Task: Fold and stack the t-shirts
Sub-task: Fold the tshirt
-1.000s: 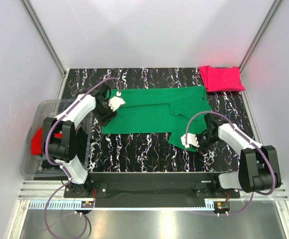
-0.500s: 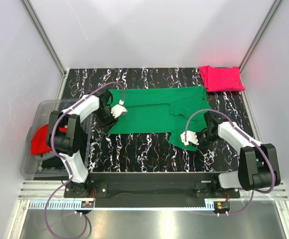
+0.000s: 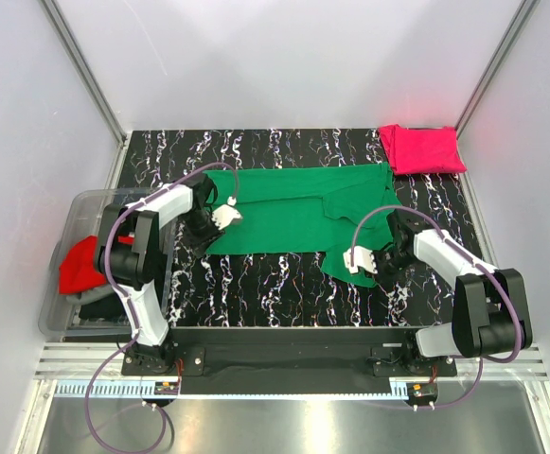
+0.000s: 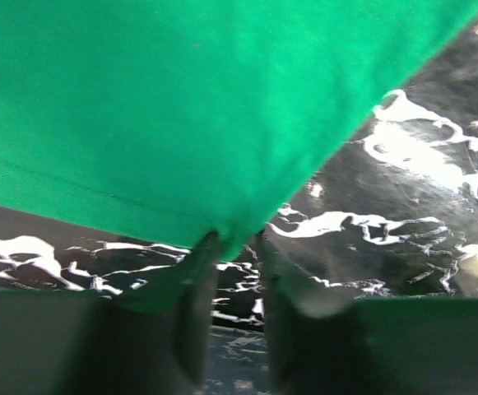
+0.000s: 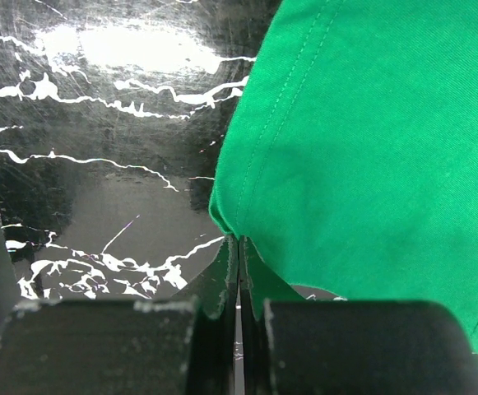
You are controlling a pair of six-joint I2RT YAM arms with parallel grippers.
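Note:
The bright green t-shirt [image 3: 293,213] lies spread across the middle of the black marbled table. My left gripper [image 3: 222,216] is at its near left corner. In the left wrist view the green t-shirt [image 4: 181,107] dips a corner between the fingertips of the left gripper [image 4: 239,243], whose jaws still stand apart. My right gripper [image 3: 358,265] is at the shirt's near right flap. There the right gripper [image 5: 239,243] is shut on the hem of the green t-shirt [image 5: 370,148]. A folded magenta-pink t-shirt [image 3: 421,149] lies at the far right corner.
A clear plastic bin [image 3: 66,227] stands off the table's left edge, holding a red t-shirt [image 3: 78,268] and dark cloth [image 3: 95,298]. Grey walls and metal posts close in the table at the back and sides.
My left gripper came down onto the shirt's near left corner and its jaws narrowed. The right gripper stayed shut on the hem, almost still.

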